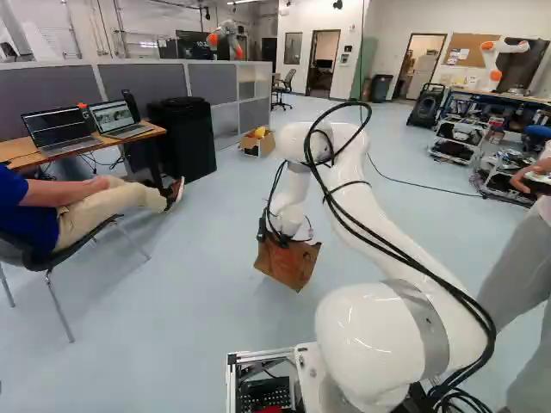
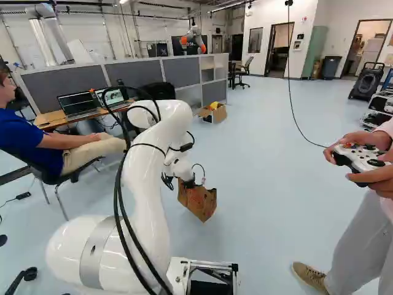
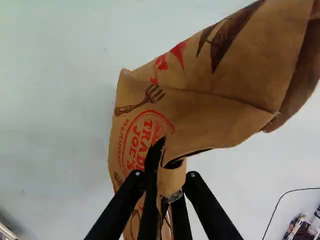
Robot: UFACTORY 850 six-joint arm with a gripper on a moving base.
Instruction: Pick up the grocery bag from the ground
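On the grocery bag (image 3: 210, 117), red lettering (image 3: 146, 131) shows.

The brown paper bag (image 3: 200, 110) hangs tilted above the floor (image 1: 198, 275)

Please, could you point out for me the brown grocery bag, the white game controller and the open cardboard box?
Grocery bag (image 2: 198, 201): right base view, middle of its hanging side.
Game controller (image 2: 363, 160): right base view, middle of its body.
Cardboard box (image 2: 219, 115): right base view, outer wall.

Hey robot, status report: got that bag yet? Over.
End effector shut on paper bag. Bag hanging tilted. Person standing close on right, clear of bag.
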